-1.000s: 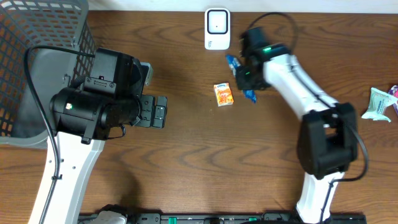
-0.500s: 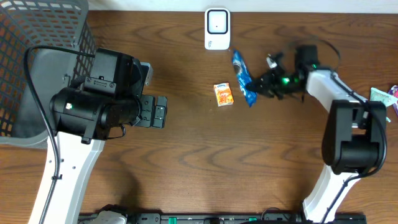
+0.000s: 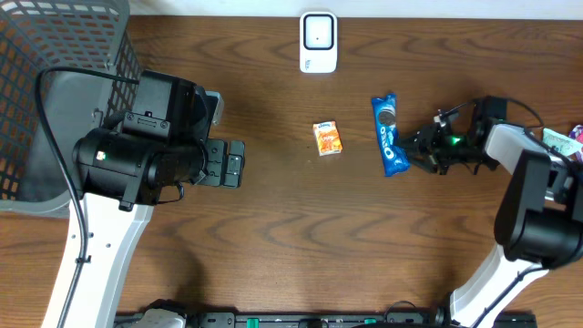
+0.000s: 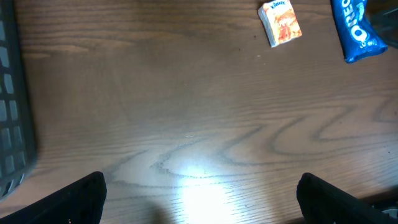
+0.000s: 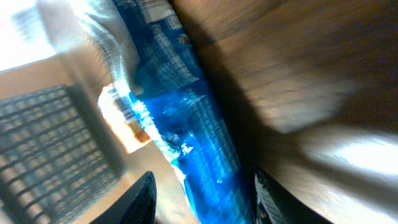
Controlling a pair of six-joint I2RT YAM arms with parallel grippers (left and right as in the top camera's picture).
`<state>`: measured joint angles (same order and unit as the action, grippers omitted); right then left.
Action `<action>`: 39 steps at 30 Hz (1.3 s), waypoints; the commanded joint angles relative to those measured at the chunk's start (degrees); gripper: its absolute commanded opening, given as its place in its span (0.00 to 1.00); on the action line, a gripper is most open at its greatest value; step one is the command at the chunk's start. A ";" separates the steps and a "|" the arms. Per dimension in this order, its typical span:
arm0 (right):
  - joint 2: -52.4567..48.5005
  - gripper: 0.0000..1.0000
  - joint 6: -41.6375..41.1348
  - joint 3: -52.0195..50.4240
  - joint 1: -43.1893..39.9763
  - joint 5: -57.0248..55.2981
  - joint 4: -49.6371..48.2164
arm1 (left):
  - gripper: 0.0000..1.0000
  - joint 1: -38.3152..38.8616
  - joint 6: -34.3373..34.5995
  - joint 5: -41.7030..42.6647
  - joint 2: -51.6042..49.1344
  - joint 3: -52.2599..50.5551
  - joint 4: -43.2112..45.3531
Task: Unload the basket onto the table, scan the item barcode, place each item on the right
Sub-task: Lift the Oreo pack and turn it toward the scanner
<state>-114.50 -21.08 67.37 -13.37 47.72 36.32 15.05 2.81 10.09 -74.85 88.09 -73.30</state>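
Observation:
A blue Oreo pack [image 3: 389, 134] lies flat on the wooden table, right of a small orange box [image 3: 328, 138]. My right gripper [image 3: 422, 150] is at the pack's lower right end. In the right wrist view the pack [image 5: 186, 143] sits between the parted fingers of the right gripper [image 5: 202, 202], with a gap on the left side. A white scanner [image 3: 318, 41] stands at the table's far edge. My left gripper [image 3: 234, 164] hovers open over bare wood at the left. Its wrist view shows the left gripper [image 4: 199, 205] with nothing between the fingers, and the orange box [image 4: 280, 22] and Oreo pack [image 4: 356, 31] far off.
A grey mesh basket [image 3: 55, 82] fills the far left corner, behind my left arm. A white and green packet [image 3: 554, 153] lies at the right edge, just beyond my right arm.
My right arm swung the Oreo pack from beside the scanner to the right and down toward the table. Its jaws, shut on the pack before, now stand parted. The left arm has not moved.

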 commanded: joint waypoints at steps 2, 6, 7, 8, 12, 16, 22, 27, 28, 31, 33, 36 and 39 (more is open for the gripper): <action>8.70 0.46 0.20 5.79 0.81 -18.40 4.87 | 0.98 -0.31 0.07 -0.72 -0.17 0.52 -0.20; 14.23 0.49 2.19 8.50 3.54 -25.64 6.97 | 0.98 -0.31 0.07 -0.72 -0.17 0.52 -0.20; 15.30 0.50 2.58 8.68 4.42 -27.10 6.82 | 0.98 -0.31 0.07 -0.72 -0.17 0.52 -0.20; 16.15 0.51 2.71 8.68 5.44 -28.96 6.67 | 0.98 -0.31 0.07 -0.72 -0.17 0.52 -0.20; 16.96 0.51 2.71 8.66 10.58 -37.66 6.64 | 0.98 -0.31 0.07 -0.72 -0.17 0.52 -0.20; 14.38 0.41 2.78 8.63 16.17 -47.32 6.23 | 0.98 -0.31 0.07 -0.72 -0.17 0.52 -0.20; 7.41 0.42 3.08 8.63 21.42 -55.23 4.44 | 0.98 -0.31 0.07 -0.72 -0.17 0.52 -0.20; 1.79 0.52 3.54 8.63 22.25 -54.90 0.57 | 0.98 -0.31 0.07 -0.72 -0.17 0.52 -0.20; 0.98 0.54 3.54 8.66 22.25 -54.53 0.13 | 0.98 -0.31 0.07 -0.72 -0.17 0.52 -0.20; -1.11 0.61 5.55 8.63 22.25 -51.74 -1.03 | 0.98 -0.31 0.07 -0.72 -0.17 0.52 -0.20; -2.12 0.61 8.79 8.63 22.25 -48.87 -1.57 | 0.98 -0.31 0.07 -0.72 -0.17 0.52 -0.20; -3.04 0.54 10.08 8.63 22.25 -48.30 -1.64 | 0.98 -0.31 0.07 -0.72 -0.17 0.52 -0.20; -3.37 0.48 10.14 8.63 22.25 -48.28 -1.92 | 0.98 -0.31 0.07 -0.72 -0.17 0.52 -0.20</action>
<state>-116.22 -12.78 76.07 8.54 -0.97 34.52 15.05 2.83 10.09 -74.85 88.09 -73.30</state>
